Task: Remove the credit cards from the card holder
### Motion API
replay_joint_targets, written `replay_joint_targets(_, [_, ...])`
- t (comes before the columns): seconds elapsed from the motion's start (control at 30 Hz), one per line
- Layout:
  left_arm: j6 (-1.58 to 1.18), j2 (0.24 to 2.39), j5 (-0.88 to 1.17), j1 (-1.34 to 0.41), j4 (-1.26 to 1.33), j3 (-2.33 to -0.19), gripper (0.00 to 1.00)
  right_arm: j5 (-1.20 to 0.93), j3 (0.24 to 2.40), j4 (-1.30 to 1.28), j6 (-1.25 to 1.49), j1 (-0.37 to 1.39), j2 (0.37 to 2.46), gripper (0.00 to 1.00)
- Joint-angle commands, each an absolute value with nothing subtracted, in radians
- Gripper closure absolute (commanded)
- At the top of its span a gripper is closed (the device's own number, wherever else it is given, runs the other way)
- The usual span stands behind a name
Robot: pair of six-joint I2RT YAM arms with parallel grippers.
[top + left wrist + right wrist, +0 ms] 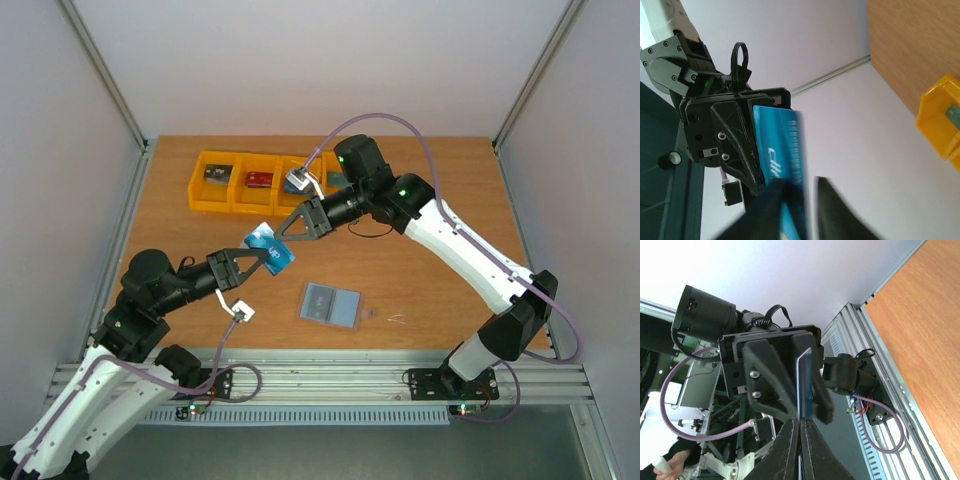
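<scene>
A blue credit card hangs in mid-air between both arms, above the table's left-middle. My right gripper is shut on the card's far edge; the right wrist view shows its tips pinching the card edge-on. My left gripper straddles the card's near end. In the left wrist view the card lies against one finger, while the other finger stands a gap away and looks blurred. The card holder lies open and flat on the table, light blue-grey.
A row of orange bins holding small items stands at the back left; one bin corner shows in the left wrist view. Something faint and pale lies right of the holder. White walls close in the wooden table.
</scene>
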State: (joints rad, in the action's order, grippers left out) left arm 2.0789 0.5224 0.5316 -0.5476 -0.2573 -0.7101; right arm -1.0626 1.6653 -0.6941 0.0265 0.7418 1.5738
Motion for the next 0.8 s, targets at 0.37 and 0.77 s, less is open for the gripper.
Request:
replay_joint_targets(0.37, [1.968, 0.509, 0.314, -0.557, -0.78, -0.822, 1.0, -0.097, 2.03, -1.281, -0.236, 0.652, 1.679, 0.01])
replay_joint_targets(0.77, [1.451, 0.992, 0.163, -0.557, -0.884, -1.035, 1.0, 0.269, 1.932, -1.429, -0.325, 0.549, 1.7, 0.02])
